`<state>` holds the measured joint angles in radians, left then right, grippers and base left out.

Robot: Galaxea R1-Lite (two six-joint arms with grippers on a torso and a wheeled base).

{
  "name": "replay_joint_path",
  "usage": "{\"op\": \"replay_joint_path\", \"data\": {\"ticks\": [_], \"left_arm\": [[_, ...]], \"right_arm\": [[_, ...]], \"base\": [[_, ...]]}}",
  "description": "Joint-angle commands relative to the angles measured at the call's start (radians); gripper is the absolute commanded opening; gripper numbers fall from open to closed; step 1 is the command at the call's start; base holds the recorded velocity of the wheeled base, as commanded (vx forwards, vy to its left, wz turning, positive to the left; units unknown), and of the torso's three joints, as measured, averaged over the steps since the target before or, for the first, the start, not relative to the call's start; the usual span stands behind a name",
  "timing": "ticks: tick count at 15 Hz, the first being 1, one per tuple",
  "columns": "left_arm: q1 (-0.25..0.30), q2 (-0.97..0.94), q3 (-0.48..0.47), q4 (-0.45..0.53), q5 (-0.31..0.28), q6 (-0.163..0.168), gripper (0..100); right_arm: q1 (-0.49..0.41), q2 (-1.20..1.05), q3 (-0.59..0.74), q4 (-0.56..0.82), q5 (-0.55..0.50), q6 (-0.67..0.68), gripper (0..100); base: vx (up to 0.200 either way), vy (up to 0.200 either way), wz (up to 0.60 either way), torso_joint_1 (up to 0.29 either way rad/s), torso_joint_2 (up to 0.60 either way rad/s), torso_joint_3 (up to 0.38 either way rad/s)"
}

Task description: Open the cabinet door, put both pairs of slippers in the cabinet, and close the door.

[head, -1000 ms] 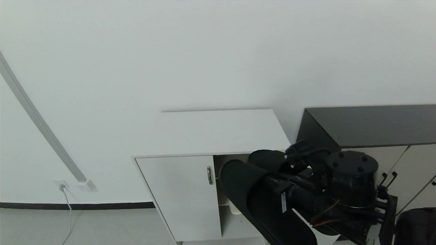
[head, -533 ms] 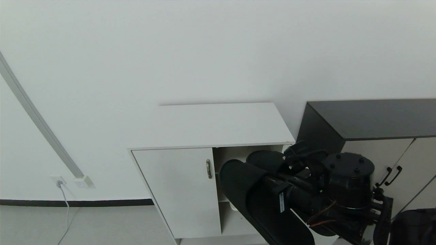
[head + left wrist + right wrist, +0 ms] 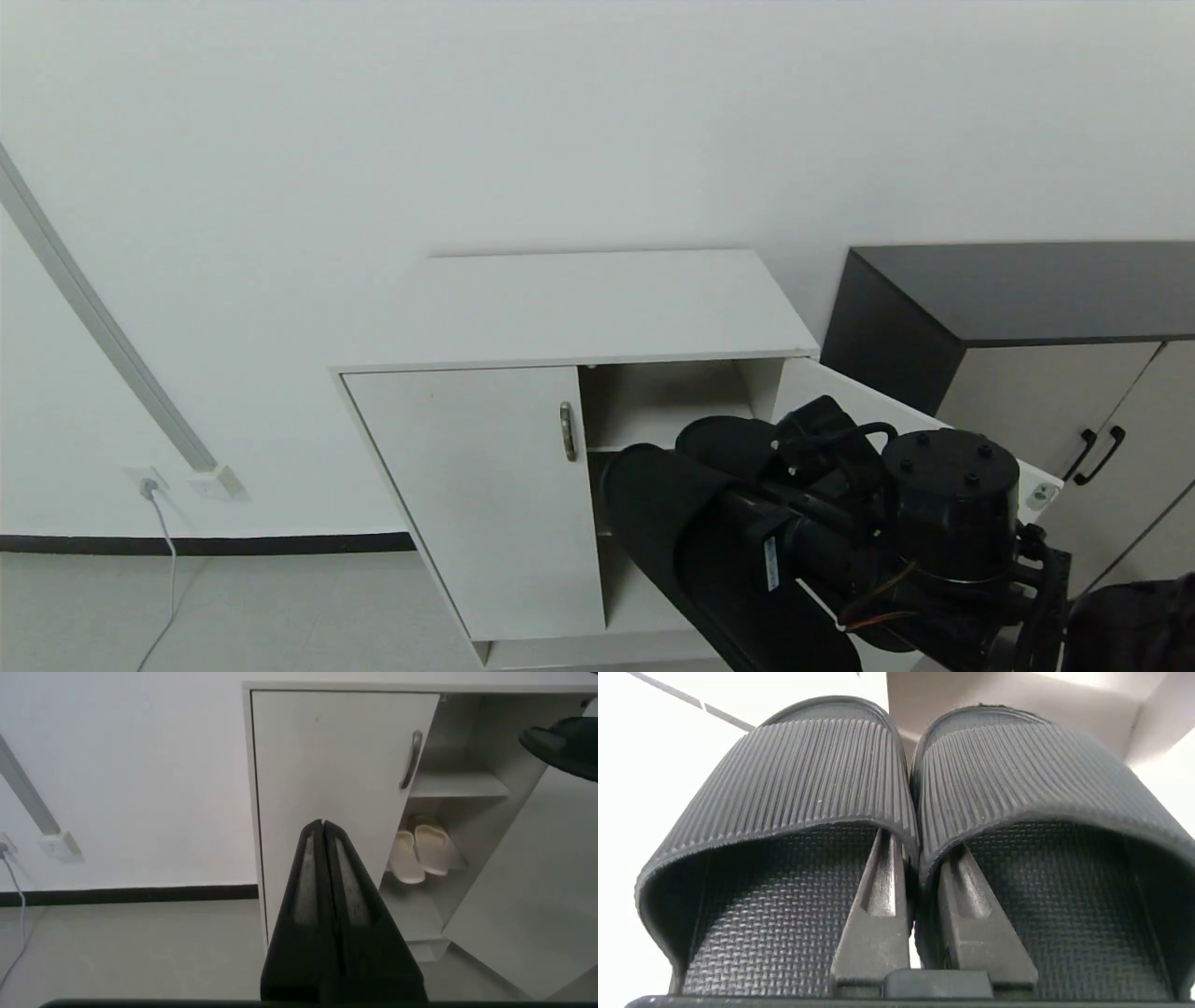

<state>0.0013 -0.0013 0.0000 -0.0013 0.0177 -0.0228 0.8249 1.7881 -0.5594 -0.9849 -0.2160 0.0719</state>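
Observation:
A white cabinet (image 3: 597,299) stands against the wall, its left door (image 3: 476,495) closed and its right door (image 3: 840,383) swung open. A pair of white slippers (image 3: 425,851) lies on a lower level inside, under the shelf (image 3: 458,786). My right gripper (image 3: 920,849) is shut on a pair of black slippers (image 3: 672,504), pinching their inner strap walls together, one finger inside each. The pair hangs toes forward just in front of the open compartment. My left gripper (image 3: 322,826) is shut on nothing, low and in front of the closed left door.
A dark-topped cabinet (image 3: 1027,289) with black handles stands right of the open door. A wall socket with a cable (image 3: 149,487) and a slanted duct (image 3: 93,317) are on the wall to the left. Bare floor (image 3: 140,943) lies before the cabinet.
The whole head picture has shifted: the cabinet sits higher in it, so more of the open compartment and the open right door show. The black slippers stay held, now level with the opening.

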Motion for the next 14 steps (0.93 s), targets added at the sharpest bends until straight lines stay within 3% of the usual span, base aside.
{"op": "replay_joint_path", "data": {"ticks": [1, 14], "left_arm": [[0.000, 0.001, 0.000, 0.000, 0.001, 0.000, 0], [0.000, 0.001, 0.000, 0.000, 0.001, -0.003, 0]], "right_arm": [[0.000, 0.002, 0.006, -0.001, 0.000, -0.001, 0], [0.002, 0.004, 0.013, -0.001, 0.000, -0.001, 0]], "base": [[0.000, 0.000, 0.00, -0.227, 0.55, 0.315], [0.000, 0.000, 0.00, -0.191, 0.51, 0.319]]}}
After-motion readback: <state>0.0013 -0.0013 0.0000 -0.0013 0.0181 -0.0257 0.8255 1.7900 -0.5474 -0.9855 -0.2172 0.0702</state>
